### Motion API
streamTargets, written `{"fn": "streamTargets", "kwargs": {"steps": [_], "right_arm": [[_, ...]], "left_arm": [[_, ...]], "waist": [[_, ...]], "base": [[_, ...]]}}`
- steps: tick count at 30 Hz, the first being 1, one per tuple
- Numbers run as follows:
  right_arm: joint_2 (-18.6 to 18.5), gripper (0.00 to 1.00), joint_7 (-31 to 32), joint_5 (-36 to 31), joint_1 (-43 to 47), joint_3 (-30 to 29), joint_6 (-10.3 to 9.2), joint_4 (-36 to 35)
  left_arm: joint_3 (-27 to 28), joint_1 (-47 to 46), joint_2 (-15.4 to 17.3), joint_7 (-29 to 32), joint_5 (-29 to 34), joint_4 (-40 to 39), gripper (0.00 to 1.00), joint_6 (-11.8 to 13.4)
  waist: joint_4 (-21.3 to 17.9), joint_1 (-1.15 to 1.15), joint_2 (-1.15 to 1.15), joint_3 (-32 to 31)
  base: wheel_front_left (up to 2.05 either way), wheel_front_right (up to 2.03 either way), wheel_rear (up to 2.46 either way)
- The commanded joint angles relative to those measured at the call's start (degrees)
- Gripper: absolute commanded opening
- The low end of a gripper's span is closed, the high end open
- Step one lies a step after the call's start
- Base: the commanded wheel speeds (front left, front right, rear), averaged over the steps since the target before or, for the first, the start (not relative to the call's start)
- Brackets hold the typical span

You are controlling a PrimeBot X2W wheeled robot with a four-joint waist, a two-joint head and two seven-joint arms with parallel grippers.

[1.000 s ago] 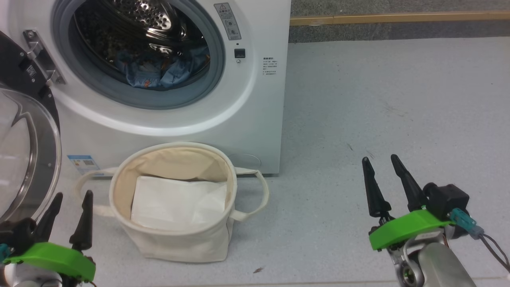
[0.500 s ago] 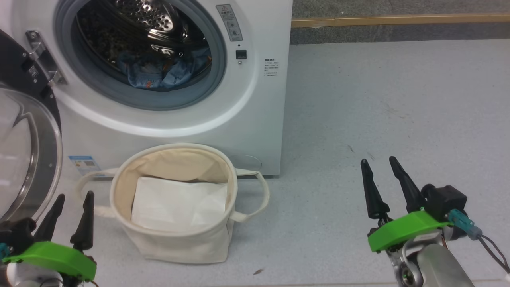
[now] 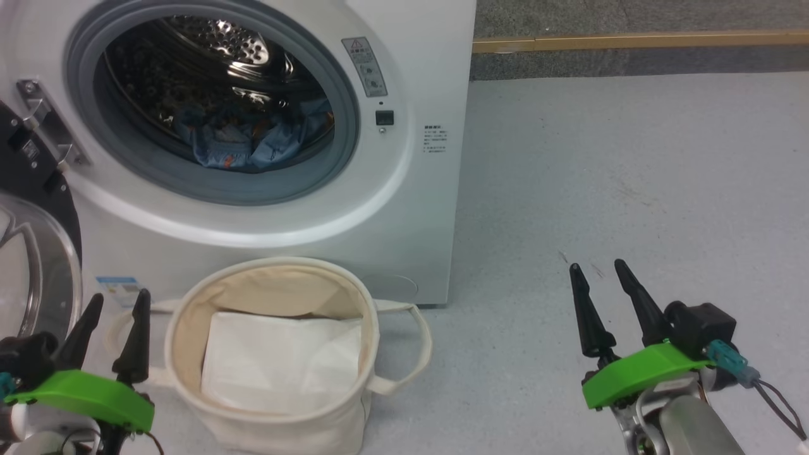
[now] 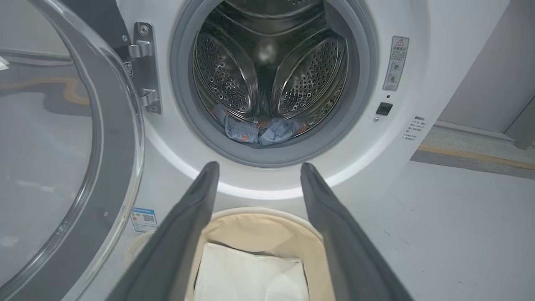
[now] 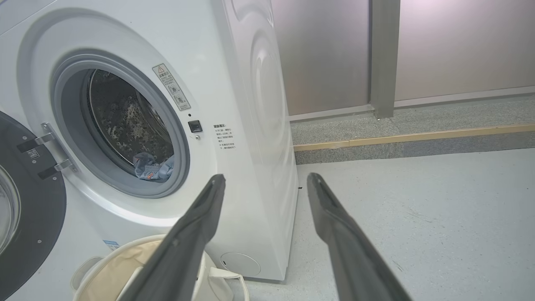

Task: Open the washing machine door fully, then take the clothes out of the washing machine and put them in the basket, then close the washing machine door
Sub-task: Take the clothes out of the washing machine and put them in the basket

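Since a second ago my whole body has moved toward the washer. The washer and basket sit lower in my head camera's view, and both claws hang about where they were in it. My left claw [image 3: 120, 294] is spread wide with nothing between its fingers, low on my left, just beside the basket [image 3: 297, 433]. My right claw [image 3: 595, 265] is spread just as wide and holds nothing, over bare floor [image 3: 632, 170] well to the right of the washer [image 3: 417, 208]. The basket stands on the floor close against the washer's front, with a folded white sheet [image 3: 278, 360] lying inside it. The clothes [image 3: 253, 142] — a crumpled light blue bundle — lie at the bottom of the steel drum, behind the grey gasket. The door [image 3: 31, 170] is swung open to the left on its hinge, its clear glass near my left claw.
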Motion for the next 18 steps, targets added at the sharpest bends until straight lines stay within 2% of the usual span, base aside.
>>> {"fn": "streamTargets", "kwargs": {"steps": [1, 6, 18], "right_arm": [[0.2, 1.00, -0.7, 0.2, -1.7, 1.4, 0.05, -2.0], [0.2, 1.00, -0.7, 0.1, -1.9, 1.4, 0.05, -2.0], [0.3, 1.00, -0.7, 0.2, -2.1, 1.4, 0.05, -2.0]], "left_arm": [[2.4, -3.2, 2.8, -0.7, 0.3, -1.5, 1.00, 0.3], [2.0, -3.7, 2.4, -1.1, 0.4, -0.9, 1.00, 0.5], [1.3, -4.3, 2.0, -2.8, 2.1, -0.1, 1.00, 1.4]], "waist": [[0.0, 0.00, 0.00, 0.0], [0.1, 0.00, 0.00, 0.3], [0.2, 0.00, 0.00, 0.9]], "base": [[0.88, -0.88, 0.00], [0.47, -0.47, 0.00], [0.00, 0.00, 0.00]]}}
